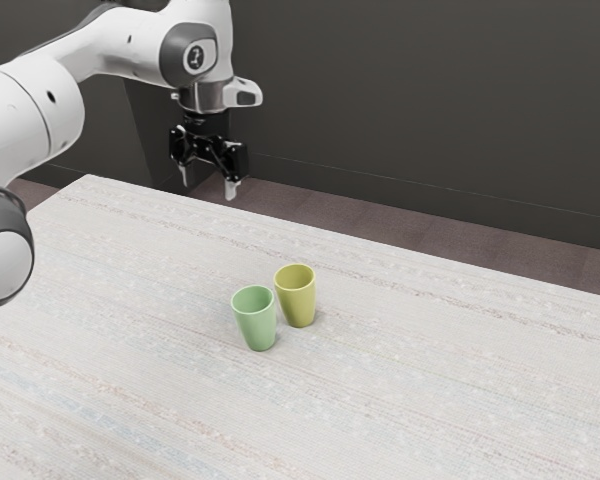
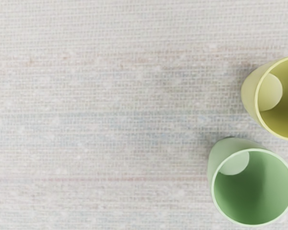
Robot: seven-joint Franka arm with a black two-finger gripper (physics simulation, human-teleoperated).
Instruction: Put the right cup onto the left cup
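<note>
With the tool (image 1: pixel 209 189) wide and empty, the green cup (image 1: pixel 255 320) and yellow cup (image 1: pixel 298 298) stand so close together, in from the tabletop's (image 1: pixel 430 380) far edge, that a misaligned descent could topple either.

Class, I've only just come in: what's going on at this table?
A robot arm hangs over the table, its end effector open and empty, so nothing is being handled at this moment. Two cups, one green and one yellow, stand upright side by side on the tabletop. The task is to place one onto the other, and that stacking is not yet done.
</note>
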